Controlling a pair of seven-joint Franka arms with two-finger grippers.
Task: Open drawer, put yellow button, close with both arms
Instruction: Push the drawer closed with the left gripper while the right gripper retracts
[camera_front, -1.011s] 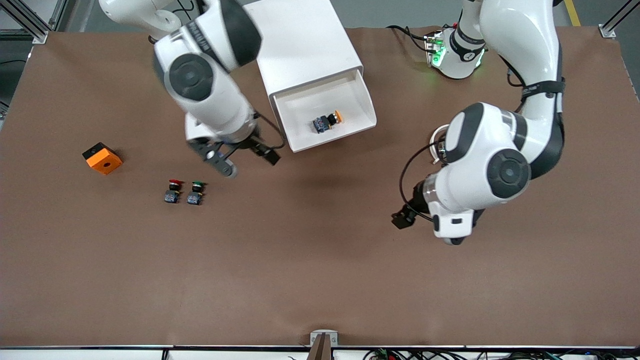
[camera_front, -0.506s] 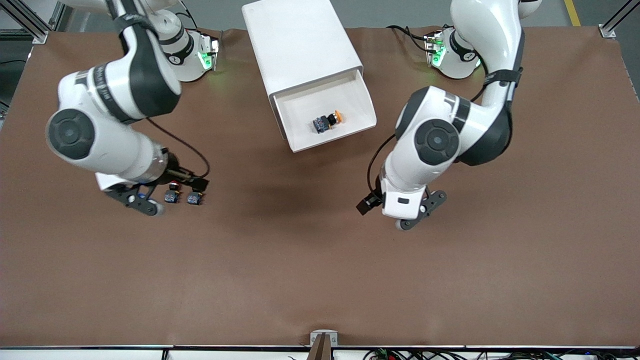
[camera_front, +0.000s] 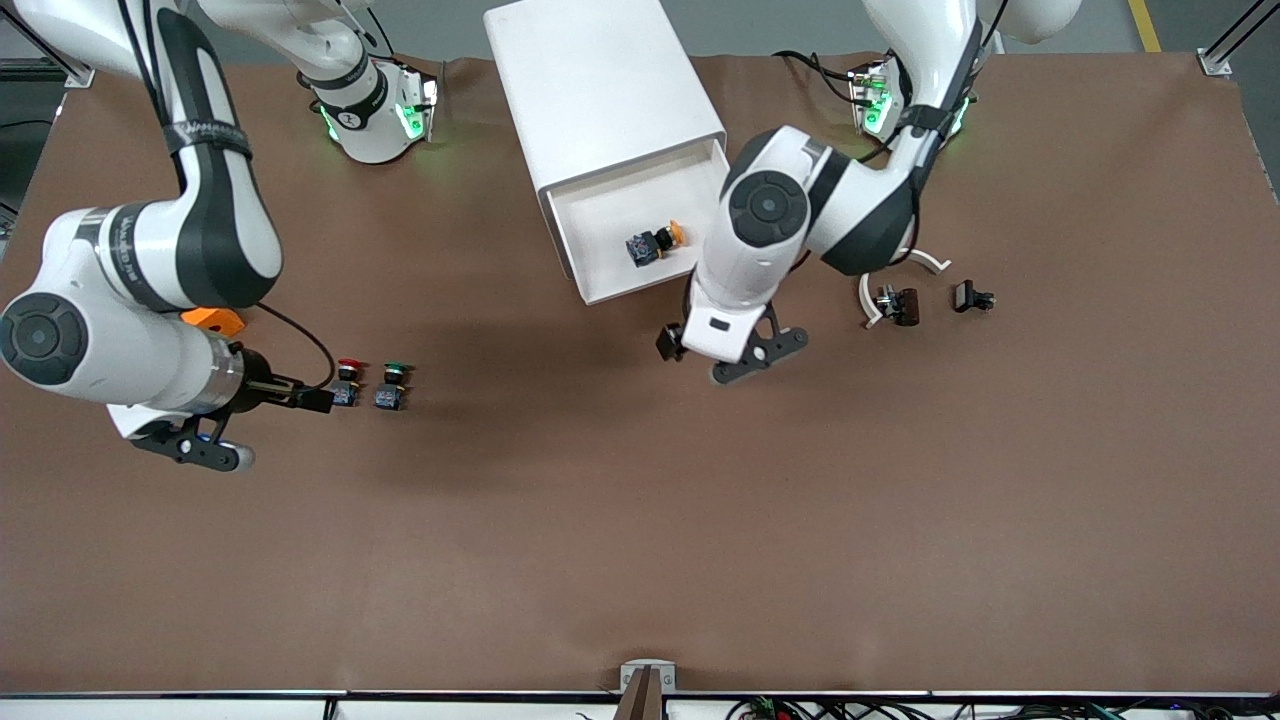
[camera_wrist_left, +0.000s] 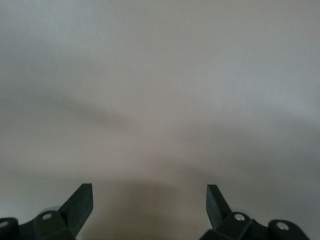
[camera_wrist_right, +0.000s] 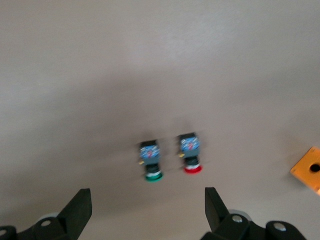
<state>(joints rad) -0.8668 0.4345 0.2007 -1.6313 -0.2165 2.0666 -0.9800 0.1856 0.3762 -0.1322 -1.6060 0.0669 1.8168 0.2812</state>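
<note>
Button (camera_front: 655, 242) in drawer (camera_front: 650, 215), front view only

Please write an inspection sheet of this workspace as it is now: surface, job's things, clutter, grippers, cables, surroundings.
Surface: brown table, no spills seen.
Job's things: drawer of the white cabinet is open; yellow button lies inside it.
Clutter: red button and green button side by side; orange block partly under the right arm; small black and white parts toward the left arm's end.
Grippers: left gripper open, empty, over the table in front of the drawer; right gripper open, empty, over the table beside the red button.
Cables: black cables near the left arm's base.
Surroundings: grey floor, metal frame posts.
</note>
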